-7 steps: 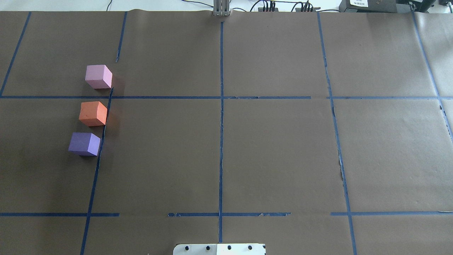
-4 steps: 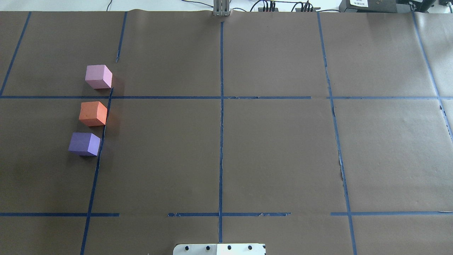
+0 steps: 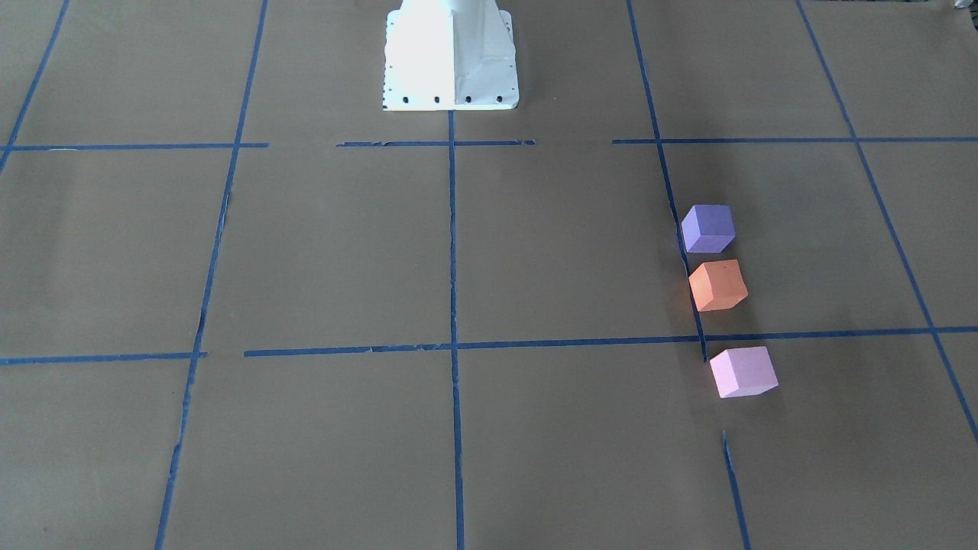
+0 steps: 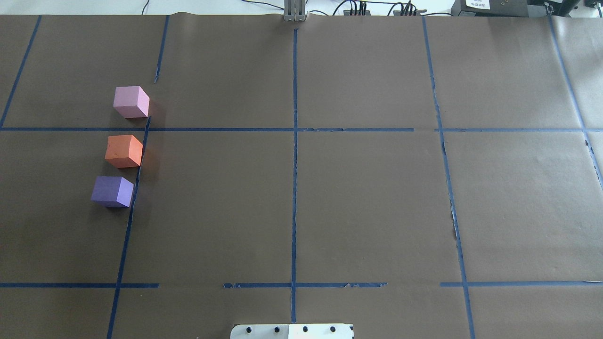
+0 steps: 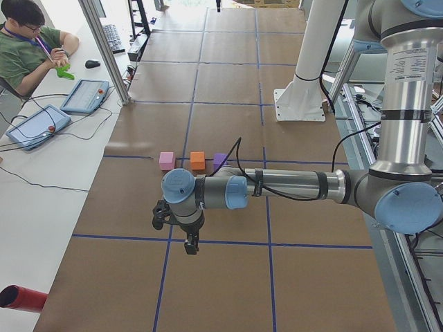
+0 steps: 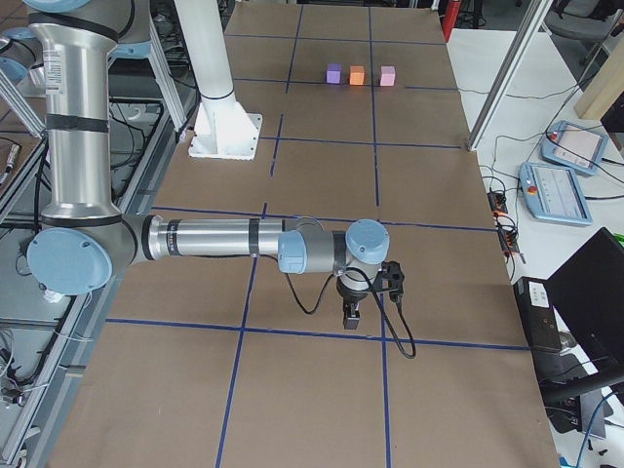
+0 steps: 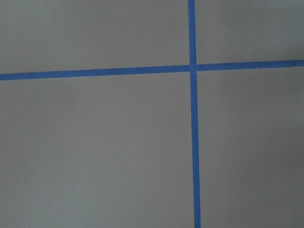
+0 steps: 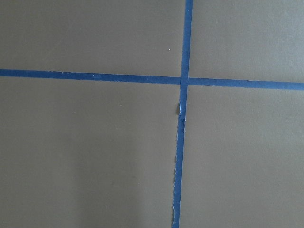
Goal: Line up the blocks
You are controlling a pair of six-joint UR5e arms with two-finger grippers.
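As the overhead view is showing it, three blocks are sitting in a slightly slanted column at the left of the frame on the brown-papered desk (image 4: 367, 197). The pink block (image 4: 131, 101) is lying uppermost, the orange block (image 4: 124, 150) below it, and the purple block (image 4: 113, 191) lowest. Narrow gaps are separating them, and none is touching another. A blue tape line (image 4: 136, 179) is running just along the right side of the orange and purple blocks, and a horizontal tape line (image 4: 212, 129) is passing between pink and orange. In the front-facing view the column is appearing at the right of the frame, purple on top. In the left side view the left fingers (image 5: 191, 246) are pointing down in the lower middle of the frame, well apart from the blocks. In the right side view the right fingers (image 6: 351, 318) are hanging at the centre, with the blocks far off at the top. Whether either pair is spread or pressed together cannot be told. Each wrist camera is looking at a tape crossing (image 7: 192, 68).
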